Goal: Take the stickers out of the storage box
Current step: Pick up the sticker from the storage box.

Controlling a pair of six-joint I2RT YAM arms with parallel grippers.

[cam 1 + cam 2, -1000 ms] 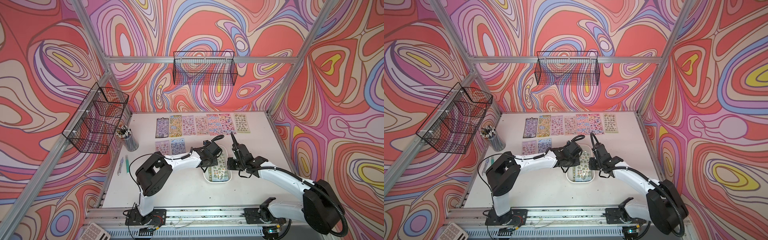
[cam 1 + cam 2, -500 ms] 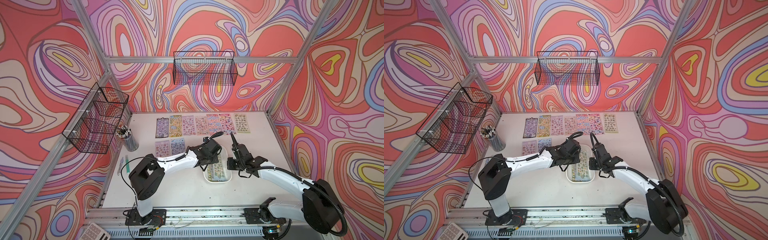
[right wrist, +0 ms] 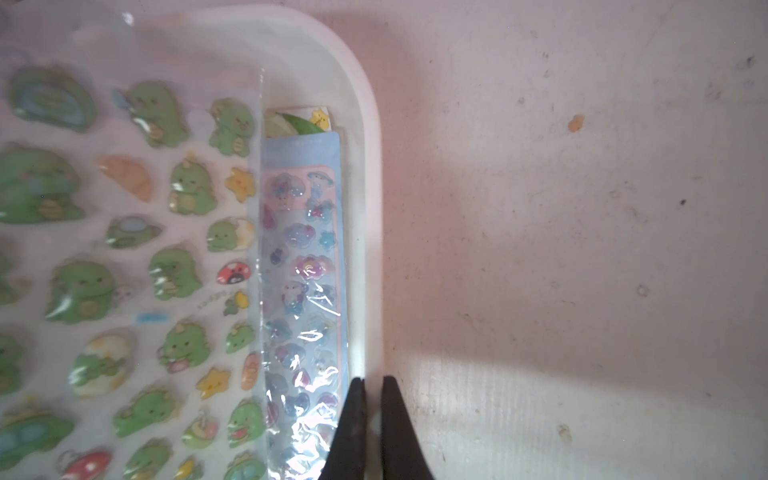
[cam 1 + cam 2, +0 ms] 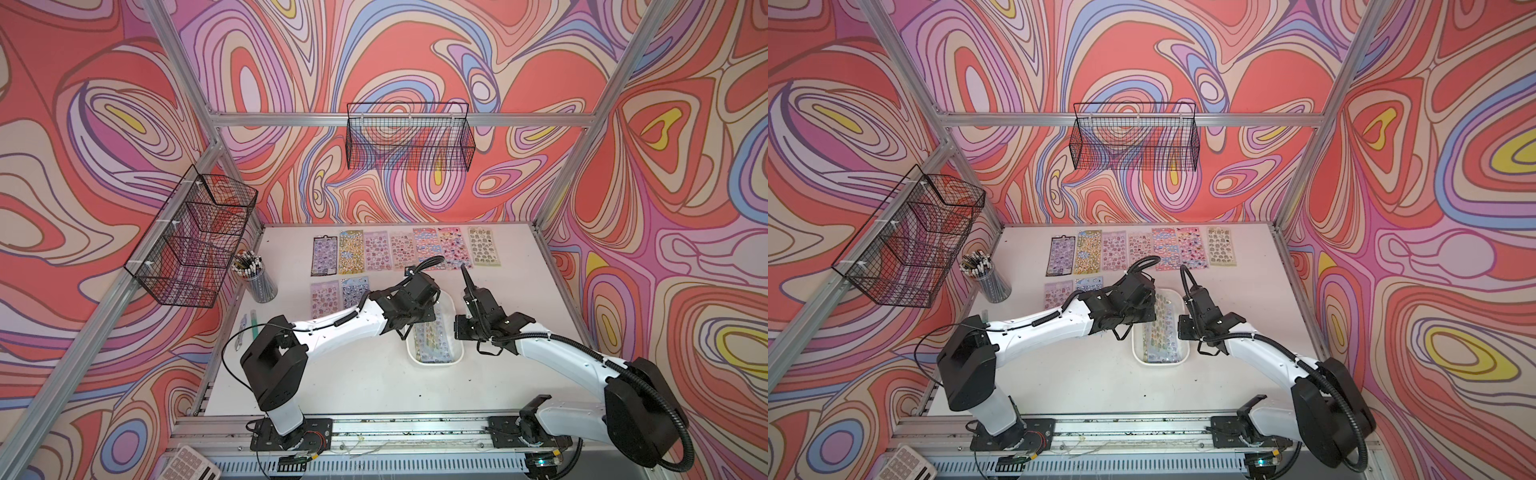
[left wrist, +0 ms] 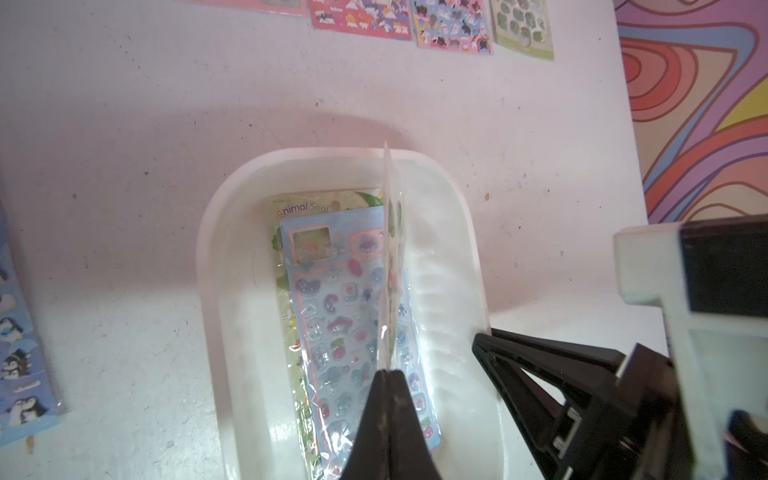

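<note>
The storage box point(image 4: 436, 362) is a white tray near the table's middle, seen in both top views point(image 4: 1158, 363). My left gripper point(image 5: 388, 372) is shut on a green-dinosaur sticker sheet point(image 3: 124, 249), which stands on edge point(image 5: 388, 257) above the box. A blue sheet point(image 5: 336, 299) lies flat inside over a green "Animal Seal" sheet point(image 5: 307, 205). My right gripper point(image 3: 372, 379) is shut on the box's long rim point(image 3: 370, 166). Several stickers point(image 4: 407, 251) lie in a row at the back of the table. Two more stickers point(image 4: 338, 293) lie nearer.
A cup of pens point(image 4: 257, 278) stands at the table's left edge, with loose pens point(image 4: 245, 328) in front of it. Black wire baskets hang on the left wall point(image 4: 195, 241) and the back wall point(image 4: 409, 141). A calculator point(image 4: 193, 465) lies off the front left corner.
The left gripper has closed fully on the dinosaur sheet, and the left arm's elbow has swung out to the left. The right arm has stayed on the box rim.
</note>
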